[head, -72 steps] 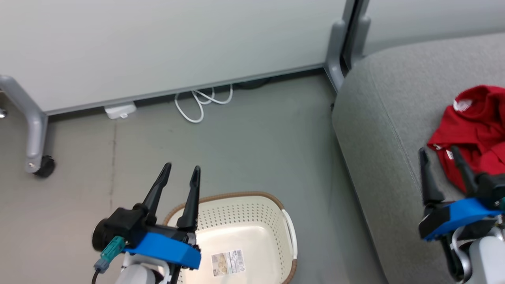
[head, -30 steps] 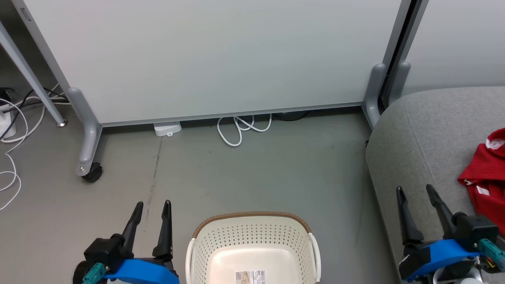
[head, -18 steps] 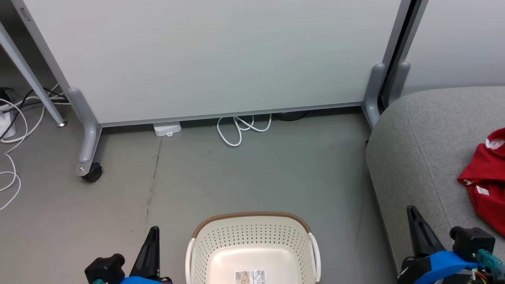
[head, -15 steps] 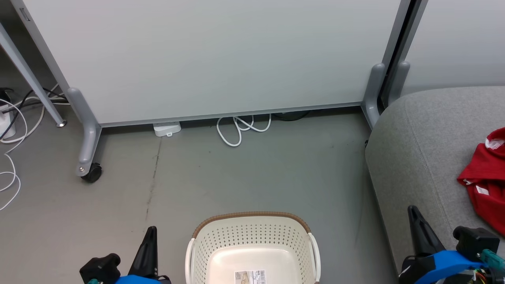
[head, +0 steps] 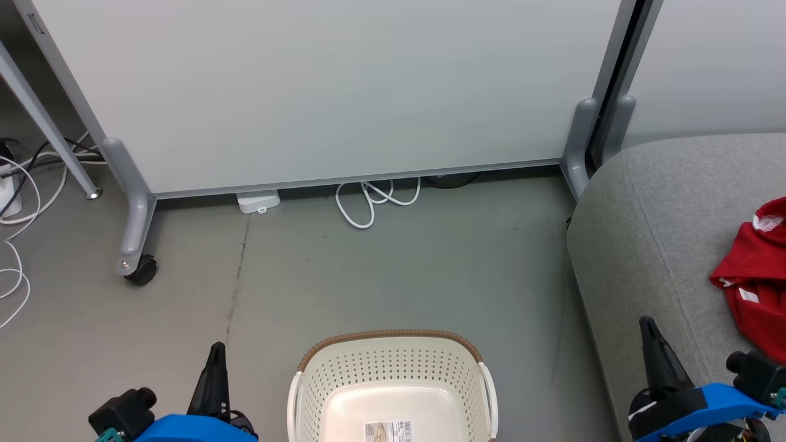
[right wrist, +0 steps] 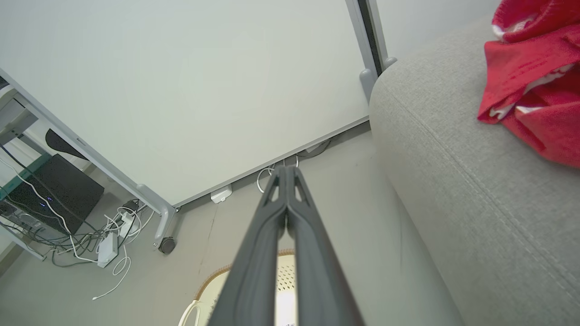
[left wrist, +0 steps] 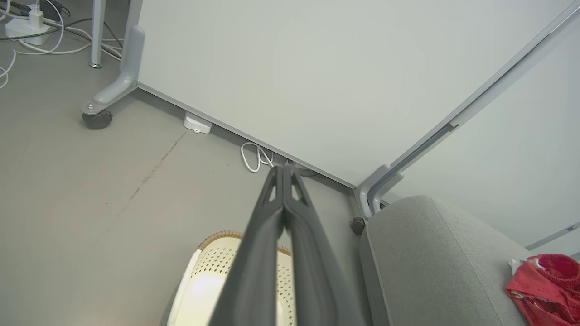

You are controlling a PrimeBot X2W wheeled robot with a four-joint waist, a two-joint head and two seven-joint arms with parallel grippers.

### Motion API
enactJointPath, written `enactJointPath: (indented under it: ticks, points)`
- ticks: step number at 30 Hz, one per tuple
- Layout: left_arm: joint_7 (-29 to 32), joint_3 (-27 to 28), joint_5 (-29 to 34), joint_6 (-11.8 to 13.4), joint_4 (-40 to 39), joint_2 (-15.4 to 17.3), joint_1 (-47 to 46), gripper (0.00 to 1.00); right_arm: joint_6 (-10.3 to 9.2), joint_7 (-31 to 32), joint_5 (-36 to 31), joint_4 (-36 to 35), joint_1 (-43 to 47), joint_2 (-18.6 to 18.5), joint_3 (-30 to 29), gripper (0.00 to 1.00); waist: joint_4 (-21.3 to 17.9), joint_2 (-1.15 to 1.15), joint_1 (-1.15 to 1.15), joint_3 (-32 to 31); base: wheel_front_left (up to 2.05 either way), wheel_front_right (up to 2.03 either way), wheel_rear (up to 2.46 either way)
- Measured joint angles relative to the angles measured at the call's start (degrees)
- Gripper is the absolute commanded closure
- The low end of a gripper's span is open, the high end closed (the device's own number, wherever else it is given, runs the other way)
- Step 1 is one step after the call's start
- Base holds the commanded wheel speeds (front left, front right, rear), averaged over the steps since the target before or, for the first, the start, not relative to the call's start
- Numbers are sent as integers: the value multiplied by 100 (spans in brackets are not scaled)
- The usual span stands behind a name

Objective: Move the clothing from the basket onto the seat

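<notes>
With the clothing (head: 758, 276) lying on the seat (head: 651, 233) and the basket (head: 387, 368) bare where it shows, the step appears to be stowing the arms: the left gripper (left wrist: 283, 172) and right gripper (right wrist: 286, 171), fingers pressed together on nothing, should draw back clear of fabric and basket rim.

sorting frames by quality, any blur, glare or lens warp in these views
Head view: sharp, even light, no glare, barely any shadow round the basket. Left wrist view: the left gripper looms oversized up close, room sharp. Right wrist view: right gripper likewise; the clothing looks stretched at the corner.
</notes>
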Motion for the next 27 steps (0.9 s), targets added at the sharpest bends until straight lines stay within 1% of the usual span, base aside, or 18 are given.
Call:
enactJointPath:
  ticks: [14,27]
  points:
    - [298,219,-1045,0,-129,-32,-112,100,0,203,1263,-23,-65,1,-13,100,-21,0,0,-4,0,0,0]
    - [542,394,-1889,0,-234,-63,-204,100,0,372,2268,-35,-147,1,-29,100,-40,0,0,-7,0,0,0]
